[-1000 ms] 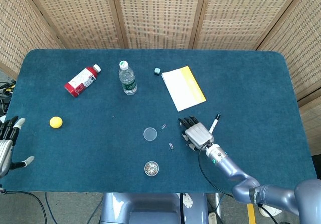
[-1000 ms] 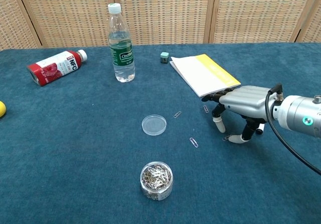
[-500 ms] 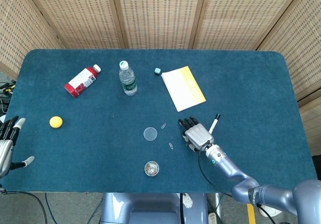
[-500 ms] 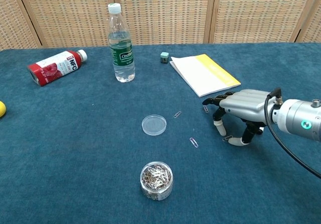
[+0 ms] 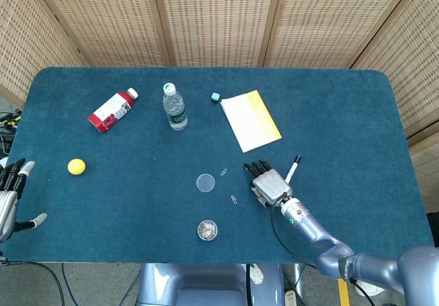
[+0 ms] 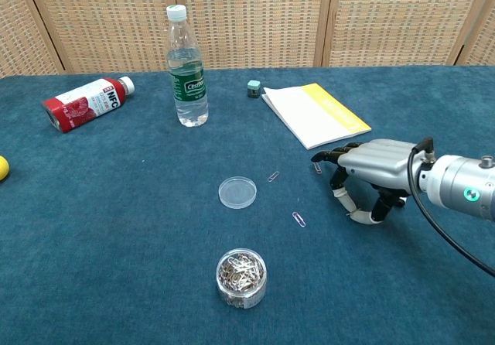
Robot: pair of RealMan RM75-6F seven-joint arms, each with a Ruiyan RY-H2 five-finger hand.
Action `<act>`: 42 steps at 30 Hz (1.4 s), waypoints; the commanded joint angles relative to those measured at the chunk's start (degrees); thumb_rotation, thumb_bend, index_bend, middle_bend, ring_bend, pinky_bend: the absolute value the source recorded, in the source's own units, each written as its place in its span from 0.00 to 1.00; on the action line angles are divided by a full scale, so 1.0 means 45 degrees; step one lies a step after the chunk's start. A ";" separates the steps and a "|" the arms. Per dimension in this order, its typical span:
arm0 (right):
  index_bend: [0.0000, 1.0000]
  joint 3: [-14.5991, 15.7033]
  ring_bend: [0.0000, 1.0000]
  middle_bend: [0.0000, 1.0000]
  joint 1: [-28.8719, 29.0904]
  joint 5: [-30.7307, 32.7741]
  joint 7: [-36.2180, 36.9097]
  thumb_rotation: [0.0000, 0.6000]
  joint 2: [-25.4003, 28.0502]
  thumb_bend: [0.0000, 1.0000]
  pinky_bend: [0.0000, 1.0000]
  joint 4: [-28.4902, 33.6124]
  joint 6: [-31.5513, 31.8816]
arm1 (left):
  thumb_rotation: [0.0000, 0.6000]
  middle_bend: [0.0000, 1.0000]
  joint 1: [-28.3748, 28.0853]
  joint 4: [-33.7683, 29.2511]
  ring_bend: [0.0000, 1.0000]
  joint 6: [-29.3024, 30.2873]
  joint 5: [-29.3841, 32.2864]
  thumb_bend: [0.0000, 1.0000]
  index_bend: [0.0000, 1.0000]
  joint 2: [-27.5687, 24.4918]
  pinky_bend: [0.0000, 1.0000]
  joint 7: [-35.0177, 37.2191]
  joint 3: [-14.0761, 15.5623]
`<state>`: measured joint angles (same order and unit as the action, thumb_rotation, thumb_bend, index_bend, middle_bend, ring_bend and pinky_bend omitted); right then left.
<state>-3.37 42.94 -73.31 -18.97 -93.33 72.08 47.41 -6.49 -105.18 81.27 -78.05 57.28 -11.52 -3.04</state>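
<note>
Right hand: the right hand [image 6: 370,176] hovered palm-down on the counter [image 6: 116,229], fingers curled over a paper clip [image 6: 353,216]; whether pinched, I cannot tell.
Left hand: the left hand [image 5: 8,196] lay released at the counter's edge.
Risk: thin clip could slip free.

Right arm enters from the lower right corner of the head view, forearm angled up and leftward across the table, a black cable looped along the wrist. Right hand [image 5: 268,182] sits low, palm down, back of the hand uppermost. In the chest view the right hand [image 6: 370,171] shows its fingers [image 6: 339,196] curled downward, tips at or just above the surface; contact cannot be confirmed. A paper clip shows between them.

Left hand [image 5: 8,197] appears at the left edge of the head view only, off the table's near corner. Its dark fingers point upward and apart, thumb extended sideways. It holds nothing.
</note>
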 commanded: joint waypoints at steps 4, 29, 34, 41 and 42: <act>0.65 -0.0073 0.00 0.00 -0.0040 -0.0238 0.0105 1.00 0.0351 0.42 0.03 0.0456 0.0262 | 1.00 0.00 -0.0009 -0.0007 0.00 -0.0015 -0.0008 0.00 0.00 -0.0011 0.00 0.0012 0.0004; 0.65 0.0299 0.00 0.00 0.1121 -0.4215 0.1183 1.00 0.1282 0.42 0.03 0.4719 0.0419 | 1.00 0.00 0.0047 -0.0034 0.00 0.0097 -0.0274 0.00 0.00 -0.0064 0.00 0.0131 0.0084; 0.65 0.0137 0.00 0.00 0.1402 -0.3834 0.0671 1.00 0.0683 0.42 0.03 0.4471 -0.0094 | 1.00 0.00 -0.0017 0.0048 0.00 -0.0049 -0.0161 0.00 0.00 -0.0056 0.00 0.0170 0.0055; 0.65 -0.0167 0.00 0.00 0.1650 -0.3058 0.0022 1.00 0.0099 0.42 0.03 0.4016 -0.0605 | 1.00 0.00 -0.0035 0.0040 0.00 -0.0101 -0.0136 0.00 0.00 -0.0092 0.00 0.0246 0.0051; 0.65 -0.0183 0.00 0.00 0.1664 -0.2988 -0.0052 1.00 0.0055 0.42 0.03 0.3949 -0.0644 | 1.00 0.00 -0.0032 0.0039 0.00 -0.0098 -0.0134 0.00 0.00 -0.0097 0.00 0.0257 0.0049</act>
<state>-3.92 50.19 -87.35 -18.60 -92.61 90.42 44.96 -6.64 -105.01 80.82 -78.65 56.85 -10.36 -2.82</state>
